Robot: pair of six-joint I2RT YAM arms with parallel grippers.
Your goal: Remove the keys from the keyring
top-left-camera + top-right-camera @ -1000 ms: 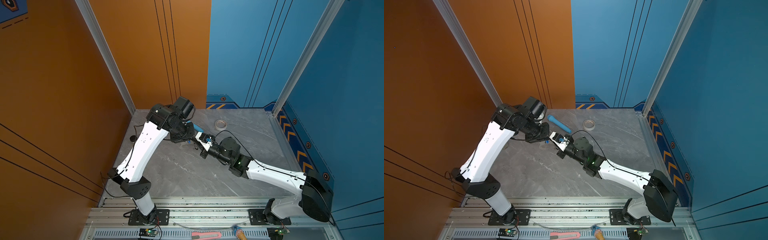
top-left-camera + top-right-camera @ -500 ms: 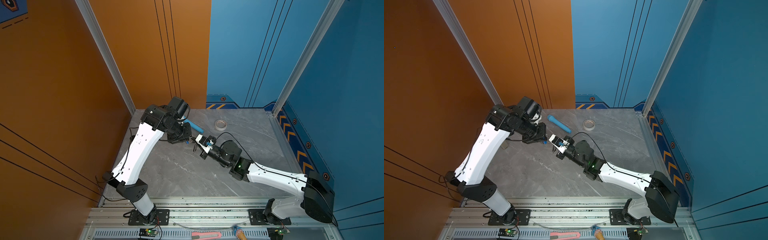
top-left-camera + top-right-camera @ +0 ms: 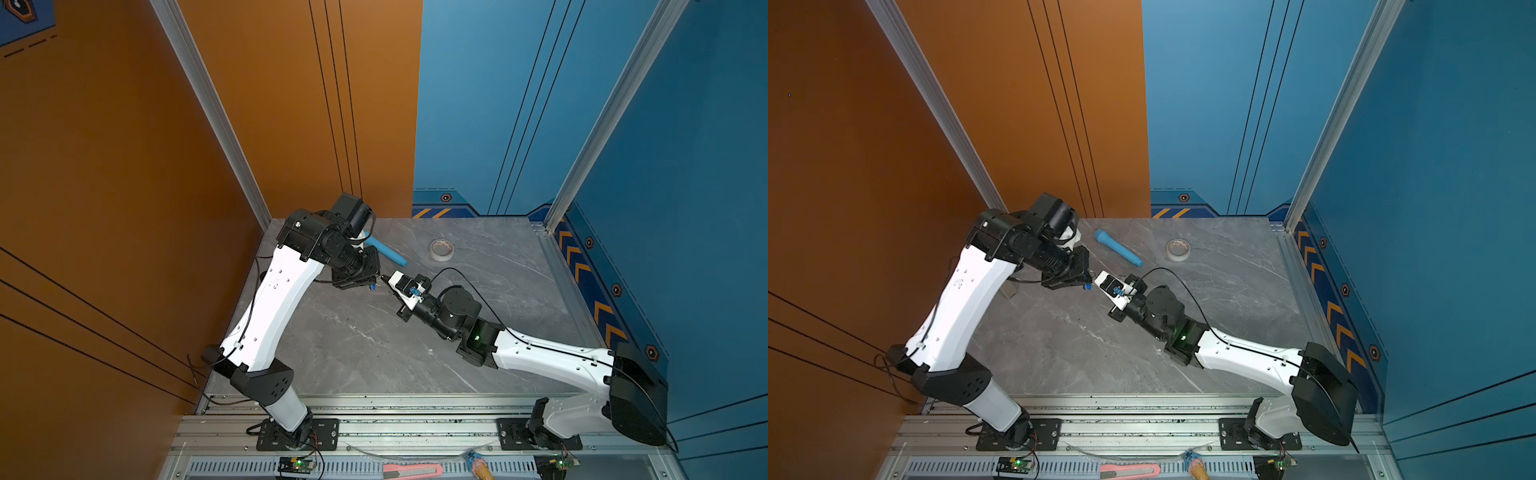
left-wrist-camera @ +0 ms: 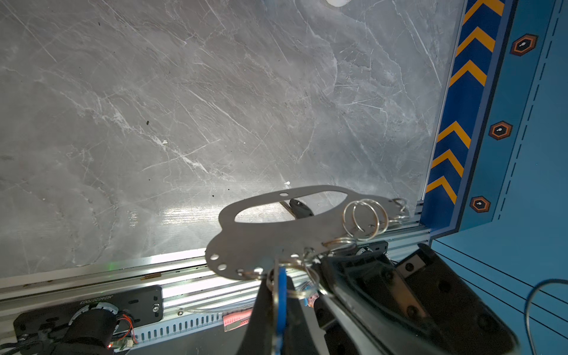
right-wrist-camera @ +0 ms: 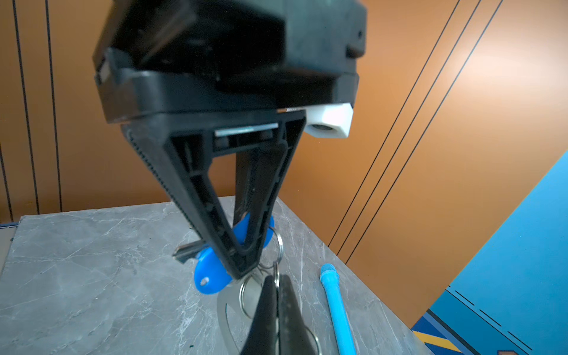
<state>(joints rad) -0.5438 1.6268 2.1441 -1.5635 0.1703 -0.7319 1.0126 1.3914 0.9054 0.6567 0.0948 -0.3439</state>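
Clamping left claw (image 5: 242, 266): blue plastic key tag (image 5: 212, 279).
Right claw (image 5: 275, 285): pinches thin wire ring of keyring.
Both wrist views: plate oval-holed, wire rings (image 4: 364, 219).

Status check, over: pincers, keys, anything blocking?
Left pincer shut on keys. Right pincer shut on keyring, held aloft. Keys not yet off. Blue tube clear.

A black mount plate (image 4: 89, 302) is carrying one white line of letters and digits, upside down and too blurred to read surely. Orange chevrons (image 3: 582, 270) are running along the blue wall band (image 3: 598, 266) at the counter's (image 3: 353, 340) 3 o'clock.
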